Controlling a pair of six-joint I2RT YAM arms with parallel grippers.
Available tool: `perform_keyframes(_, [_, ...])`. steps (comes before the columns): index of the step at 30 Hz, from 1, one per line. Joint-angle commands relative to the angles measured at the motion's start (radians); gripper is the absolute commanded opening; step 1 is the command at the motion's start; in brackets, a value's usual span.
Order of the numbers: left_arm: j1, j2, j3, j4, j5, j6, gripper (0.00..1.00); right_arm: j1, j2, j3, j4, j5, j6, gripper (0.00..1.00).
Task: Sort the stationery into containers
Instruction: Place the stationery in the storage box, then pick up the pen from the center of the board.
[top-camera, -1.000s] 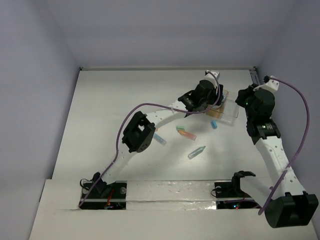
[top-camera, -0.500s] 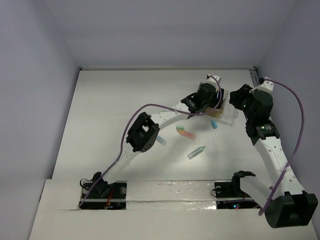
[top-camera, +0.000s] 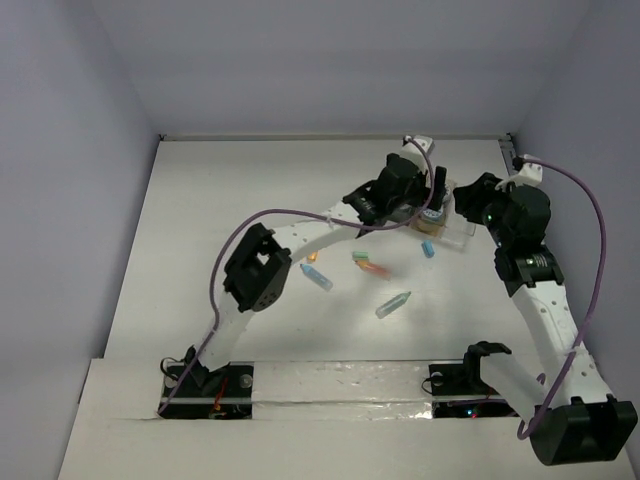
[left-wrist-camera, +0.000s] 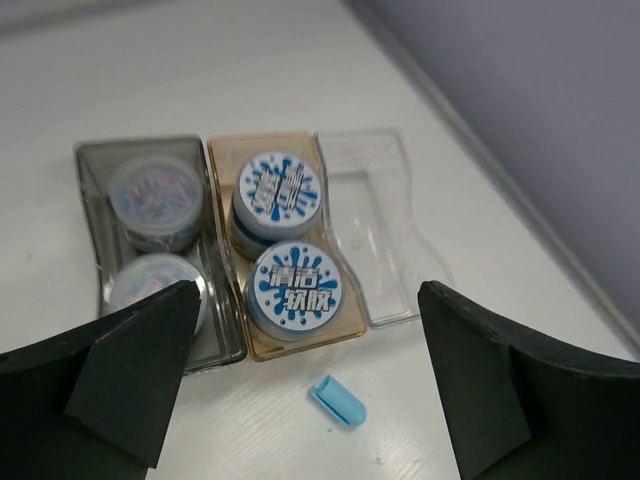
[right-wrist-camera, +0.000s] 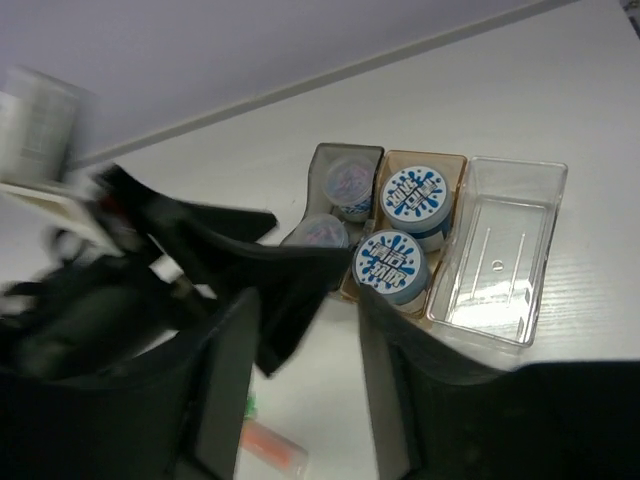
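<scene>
While your left gripper (left-wrist-camera: 307, 288) hangs spread wide and holding nothing, two blue-white jars (left-wrist-camera: 296, 285) sit in the tan tray (left-wrist-camera: 300, 347) and two grey-topped jars (left-wrist-camera: 155, 195) in the dark grey tray (left-wrist-camera: 90, 200). A light blue stick (left-wrist-camera: 337, 400) lies just near of them. Your right gripper (right-wrist-camera: 308, 330) also gapes, unloaded.

The setting reads as a robotics lab test cell. A plain white bench (top-camera: 220, 200) is boxed in on three sides by bare, pale lilac walls (top-camera: 60, 150) with no markings. Two white-and-black robot arms, the left arm (top-camera: 300, 235) and the right arm (top-camera: 545, 310), are bolted to a mounting board (top-camera: 340, 385) at the near edge. Each trails a purple cable (top-camera: 598, 230).
</scene>
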Motion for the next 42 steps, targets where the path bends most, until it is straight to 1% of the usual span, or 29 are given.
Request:
perform_keyframes(1, [0.009, -0.292, -0.093, 0.184, -0.052, 0.058, 0.9, -0.006, -0.027, 0.023, -0.017, -0.108, -0.023, 0.45])
perform_keyframes(3, [0.019, -0.37, -0.17, 0.208, -0.064, 0.055, 0.89, -0.006, -0.031, 0.023, -0.023, -0.162, -0.02, 0.36])
perform_keyframes(4, [0.038, -0.456, -0.266, 0.22, -0.073, 0.047, 0.89, 0.003, -0.03, 0.019, -0.023, -0.183, -0.018, 0.32])
perform_keyframes(5, [0.061, -0.499, -0.325, 0.25, -0.072, 0.033, 0.87, 0.014, -0.025, 0.016, -0.024, -0.22, -0.014, 0.27])
perform_keyframes(6, [0.072, -0.548, -0.386, 0.27, -0.07, 0.019, 0.85, 0.031, -0.015, 0.009, -0.027, -0.231, -0.011, 0.26])
perform_keyframes(7, [0.084, -0.643, -0.52, 0.307, -0.074, -0.013, 0.83, 0.086, 0.017, 0.006, -0.047, -0.234, -0.015, 0.24])
perform_keyframes(8, [0.094, -0.736, -0.658, 0.324, -0.077, -0.04, 0.78, 0.174, 0.037, -0.001, -0.069, -0.224, -0.024, 0.23])
perform_keyframes(9, [0.106, -0.781, -0.66, 0.336, -0.077, -0.041, 0.76, 0.175, 0.059, -0.006, -0.069, -0.196, -0.035, 0.23])
perform_keyframes(10, [0.106, -0.827, -0.792, 0.346, -0.084, -0.065, 0.75, 0.23, 0.082, -0.012, -0.087, -0.155, -0.046, 0.22])
perform_keyframes(11, [0.106, -0.87, -0.86, 0.355, -0.107, -0.077, 0.7, 0.326, 0.106, -0.017, -0.098, -0.109, -0.069, 0.23])
perform_keyframes(12, [0.115, -0.913, -0.922, 0.36, -0.113, -0.09, 0.66, 0.359, 0.163, -0.021, -0.107, -0.051, -0.075, 0.22])
perform_keyframes(13, [0.115, -0.997, -1.036, 0.363, -0.123, -0.1, 0.63, 0.381, 0.191, -0.032, -0.118, -0.033, -0.078, 0.23])
perform_keyframes(14, [0.115, -1.036, -1.089, 0.358, -0.126, -0.126, 0.6, 0.399, 0.214, -0.038, -0.12, -0.021, -0.08, 0.29])
perform_keyframes(15, [0.115, -1.115, -1.132, 0.353, -0.124, -0.139, 0.53, 0.424, 0.249, -0.046, -0.118, -0.015, -0.081, 0.37])
perform_keyframes(16, [0.126, -1.155, -1.216, 0.335, -0.118, -0.148, 0.5, 0.434, 0.263, -0.055, -0.112, -0.013, -0.086, 0.56])
perform_keyframes(17, [0.126, -1.189, -1.253, 0.324, -0.11, -0.162, 0.47, 0.435, 0.275, -0.061, -0.113, -0.01, -0.093, 0.66])
perform_keyframes(18, [0.126, -1.263, -1.285, 0.311, -0.106, -0.166, 0.46, 0.457, 0.312, -0.058, -0.118, -0.021, -0.102, 0.74])
perform_keyframes(20, [0.126, -1.333, -1.37, 0.253, -0.109, -0.176, 0.46, 0.477, 0.364, -0.028, -0.152, -0.013, -0.128, 0.87])
perform_keyframes(23, [0.135, -1.464, -1.454, 0.191, -0.106, -0.196, 0.46, 0.519, 0.494, 0.006, -0.175, 0.013, -0.173, 0.9])
perform_keyframes(24, [0.135, -1.517, -1.468, 0.182, -0.098, -0.206, 0.46, 0.53, 0.531, 0.037, -0.184, 0.07, -0.187, 0.9])
perform_keyframes(26, [0.135, -1.561, -1.488, 0.144, -0.081, -0.208, 0.46, 0.539, 0.617, 0.072, -0.222, 0.105, -0.219, 0.9])
perform_keyframes(31, [0.135, -1.665, -1.494, 0.077, -0.081, -0.202, 0.47, 0.548, 0.682, 0.115, -0.212, 0.082, -0.29, 0.88])
perform_keyframes(36, [0.135, -1.717, -1.536, 0.087, -0.072, -0.22, 0.49, 0.548, 0.752, 0.149, -0.222, 0.076, -0.307, 0.83])
perform_keyframes(42, [0.135, -1.717, -1.571, 0.097, -0.074, -0.234, 0.5, 0.591, 0.832, 0.204, -0.244, 0.105, -0.317, 0.83])
